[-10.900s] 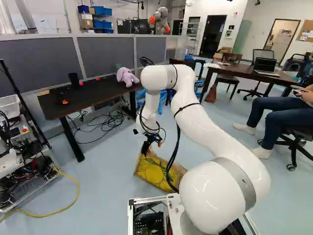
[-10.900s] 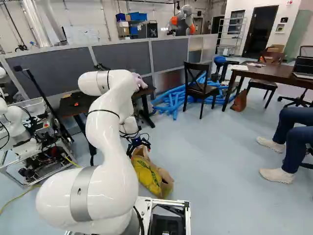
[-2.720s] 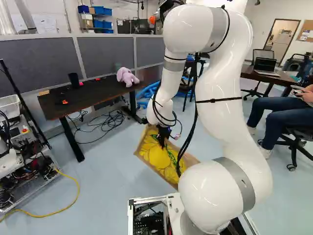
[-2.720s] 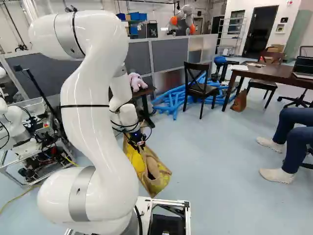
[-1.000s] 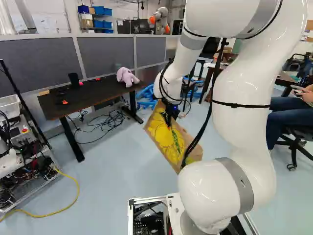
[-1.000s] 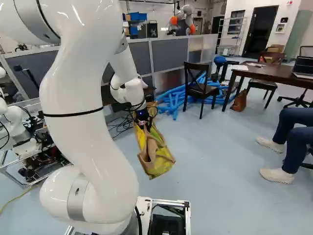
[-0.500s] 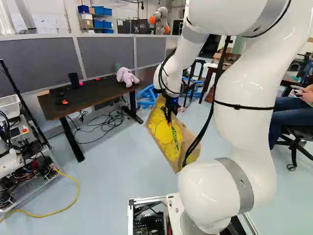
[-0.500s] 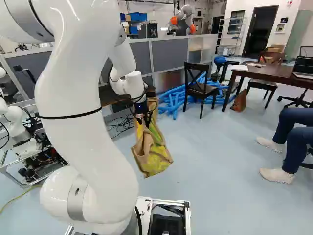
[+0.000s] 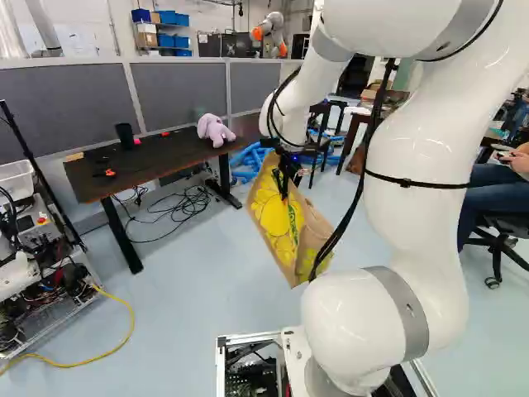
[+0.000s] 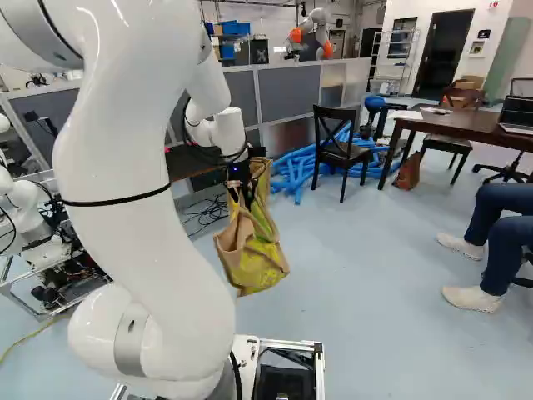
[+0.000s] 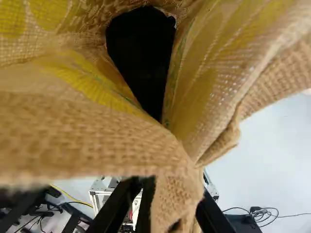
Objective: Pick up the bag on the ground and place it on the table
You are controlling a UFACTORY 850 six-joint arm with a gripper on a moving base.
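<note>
While closed hand (image 9: 285, 193) pinches bag (image 9: 275, 222), its long axis slants steeply down, mouth toward hand

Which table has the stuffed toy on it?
The table by the grey partition, left in the left base view; the other table, right in the right base view, bears a laptop.

I counted one burlap bag (image 9: 273, 217), one plush toy (image 9: 215, 130), one black cup (image 9: 125, 136), one laptop (image 10: 518, 115), two tabletops (image 9: 153, 169), left and right.
</note>
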